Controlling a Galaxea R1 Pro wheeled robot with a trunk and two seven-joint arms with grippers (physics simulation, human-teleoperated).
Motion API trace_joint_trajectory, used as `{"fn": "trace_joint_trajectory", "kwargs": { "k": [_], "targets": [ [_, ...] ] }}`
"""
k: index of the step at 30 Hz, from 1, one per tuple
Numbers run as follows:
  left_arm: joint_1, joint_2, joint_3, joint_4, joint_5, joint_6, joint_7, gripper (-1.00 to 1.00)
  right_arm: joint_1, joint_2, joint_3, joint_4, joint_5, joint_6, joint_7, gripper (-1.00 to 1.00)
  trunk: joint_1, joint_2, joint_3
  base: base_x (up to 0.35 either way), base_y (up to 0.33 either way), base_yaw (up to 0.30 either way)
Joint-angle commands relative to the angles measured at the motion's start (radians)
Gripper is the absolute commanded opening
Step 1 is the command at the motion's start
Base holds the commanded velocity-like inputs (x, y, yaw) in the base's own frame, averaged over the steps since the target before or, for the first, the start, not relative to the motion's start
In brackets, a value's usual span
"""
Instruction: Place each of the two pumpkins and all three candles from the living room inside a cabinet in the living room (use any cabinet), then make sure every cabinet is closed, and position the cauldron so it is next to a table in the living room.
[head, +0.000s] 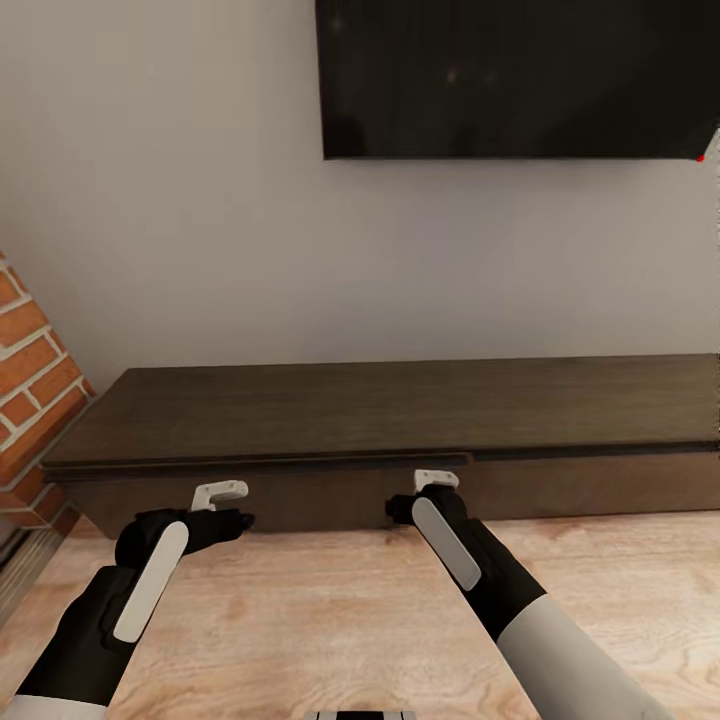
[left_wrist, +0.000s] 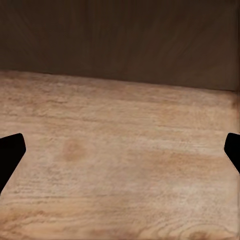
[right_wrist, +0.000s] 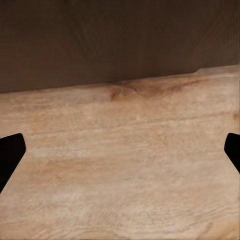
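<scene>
1. The cabinet (head: 400, 440) is seen in the head view as a long, low dark-brown unit set against the pale wall, directly ahead of both arms.
2. Its top is bare. The left section of the front is seen standing slightly proud of the right section, with a step in the top edge near the middle.
3. The left gripper (head: 222, 497) is held low, just in front of the cabinet's left front, above the wooden floor (head: 330, 620). Contact with the front cannot be told.
4. The right gripper (head: 437, 482) is held at the cabinet front near the step, close to or touching it; which one cannot be told.
5. In the left wrist view, the left fingers (left_wrist: 11, 152) are seen at the two sides of the frame, spread wide apart, nothing between them. Floor and the dark cabinet front (left_wrist: 120, 37) lie ahead.
6. In the right wrist view, the right fingers (right_wrist: 11, 152) are likewise spread wide apart and empty. The cabinet's lower edge (right_wrist: 100, 45) is seen meeting the floor (right_wrist: 120, 170).
7. A dark TV (head: 515, 75) is mounted on the wall above the cabinet.
8. A brick wall (head: 30, 380) is seen at the cabinet's left end.
</scene>
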Motion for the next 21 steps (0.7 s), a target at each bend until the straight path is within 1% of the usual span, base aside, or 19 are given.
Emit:
{"fn": "trace_joint_trajectory", "kwargs": {
  "k": [1, 3, 8, 14, 17, 20, 21],
  "targets": [
    [-0.001, 0.001, -0.001, -0.001, 0.01, 0.002, 0.01, 1.0, -0.001, -0.001, 0.0, -0.029, -0.011, 0.007, -0.012, 1.0, -0.001, 0.0, 0.003, 0.0, 0.0, 0.0],
    [-0.001, 0.001, -0.001, -0.001, 0.01, 0.001, 0.01, 1.0, -0.001, -0.001, 0.0, -0.037, -0.012, 0.012, -0.014, 1.0, -0.001, 0.0, 0.011, -0.037, 0.0, 0.0],
    [-0.001, 0.001, 0.0, -0.004, 0.01, 0.001, 0.01, 1.0, -0.001, 0.0, 0.001, -0.055, -0.011, 0.017, -0.016, 1.0, -0.004, 0.002, 0.03, -0.19, 0.035, 0.0],
    [-0.001, 0.001, 0.0, -0.008, 0.01, 0.001, 0.01, 1.0, -0.001, -0.001, 0.001, -0.066, -0.011, 0.018, -0.016, 1.0, -0.006, 0.003, 0.053, -0.065, 0.007, 0.0],
    [-0.001, 0.001, 0.0, -0.009, 0.01, 0.001, 0.01, 1.0, -0.001, 0.0, 0.001, -0.067, -0.011, 0.018, -0.016, 1.0, -0.008, 0.004, 0.065, -0.213, 0.001, -0.044],
    [-0.001, 0.001, 0.0, -0.009, 0.01, 0.001, 0.01, 1.0, -0.001, 0.0, 0.001, -0.067, -0.011, 0.018, -0.016, 1.0, -0.009, 0.005, 0.074, -0.281, 0.0, -0.148],
    [-0.001, 0.001, 0.0, -0.008, 0.01, 0.001, 0.01, 1.0, -0.001, 0.0, 0.001, -0.067, -0.011, 0.018, -0.016, 1.0, -0.013, 0.012, 0.077, -0.276, 0.0, -0.192]
  ]
}}
